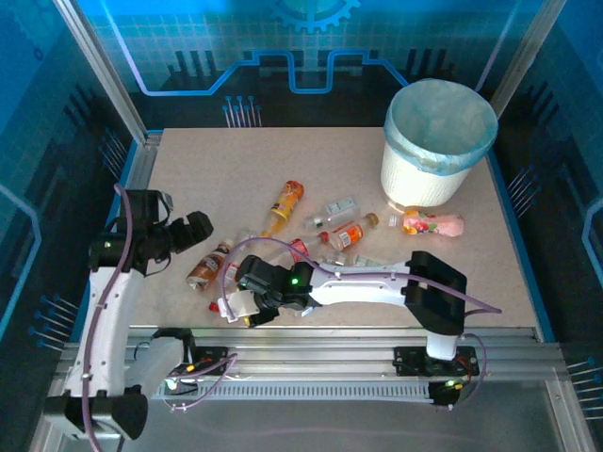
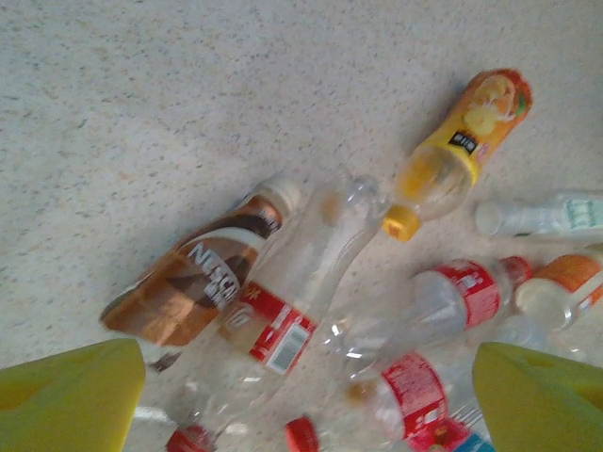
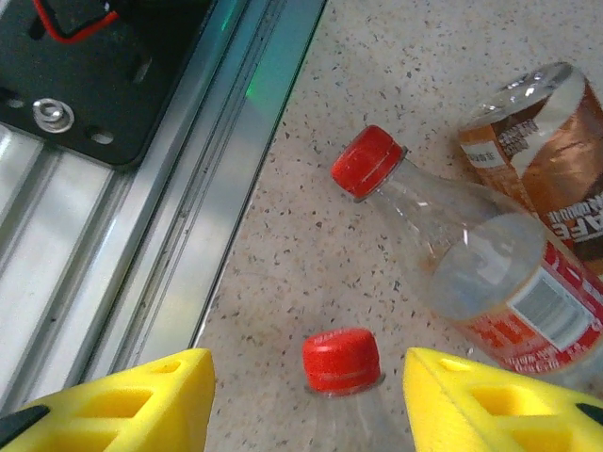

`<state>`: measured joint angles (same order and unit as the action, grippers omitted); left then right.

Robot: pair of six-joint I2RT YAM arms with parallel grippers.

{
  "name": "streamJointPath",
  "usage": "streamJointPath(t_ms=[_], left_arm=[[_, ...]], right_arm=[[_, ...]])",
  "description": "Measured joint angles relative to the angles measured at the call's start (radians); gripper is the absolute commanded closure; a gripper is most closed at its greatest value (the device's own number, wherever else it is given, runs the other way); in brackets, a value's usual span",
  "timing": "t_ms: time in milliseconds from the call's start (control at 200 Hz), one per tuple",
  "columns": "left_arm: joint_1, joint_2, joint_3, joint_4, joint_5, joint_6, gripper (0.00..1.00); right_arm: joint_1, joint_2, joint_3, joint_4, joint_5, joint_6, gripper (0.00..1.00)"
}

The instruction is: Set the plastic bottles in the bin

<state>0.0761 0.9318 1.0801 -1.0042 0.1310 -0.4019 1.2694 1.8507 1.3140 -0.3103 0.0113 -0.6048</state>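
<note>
Bright, even; blue cast; L-wrist cam blurry.

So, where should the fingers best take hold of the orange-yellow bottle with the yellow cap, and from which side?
I would grip the orange-yellow bottle across its labelled body, coming straight down from above. It lies on its side on the table, with bare table along both long sides there, whereas its yellow cap almost touches a clear bottle.

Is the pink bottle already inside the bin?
No, the pink bottle is lying on its side on the table, right beside the bottom of the bin.
</note>
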Motion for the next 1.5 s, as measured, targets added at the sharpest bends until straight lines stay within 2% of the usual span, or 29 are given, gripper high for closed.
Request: streamJointPath(t_ms=[245,695,875,905,1045,1291,1501], left_arm=[[0.013,0.005,-0.008,0.060,0.121,0.033,0.10],[0.013,-0.088,-0.103,0.100,0.181,0.035,0.13],[0.013,-0.096,-0.119,0.105,0.182,0.035,0.13],[0.013,-0.096,-0.119,0.105,0.182,0.035,0.13],[0.013,-0.096,-0.119,0.112,0.182,0.035,0.13],[0.013,-0.104,-0.118,0.114,0.193,0.035,0.15],[0.013,-0.123,-0.064,0.129,0.200,0.034,0.16]], right_arm=[[0.000,0.082,0.051,-0.054,0.047,-0.040,0.44],[0.000,0.186,0.130,-0.080,0.192,-0.108,0.45],[0.000,0.232,0.178,-0.105,0.203,-0.141,0.52],[0.000,0.235,0.180,-0.109,0.206,-0.146,0.56],[0.000,0.237,0.185,-0.132,0.216,-0.161,0.67],[0.000,0.228,0.197,-0.158,0.219,-0.163,0.71],[0.000,0.121,0.197,-0.198,0.224,-0.146,0.72]])
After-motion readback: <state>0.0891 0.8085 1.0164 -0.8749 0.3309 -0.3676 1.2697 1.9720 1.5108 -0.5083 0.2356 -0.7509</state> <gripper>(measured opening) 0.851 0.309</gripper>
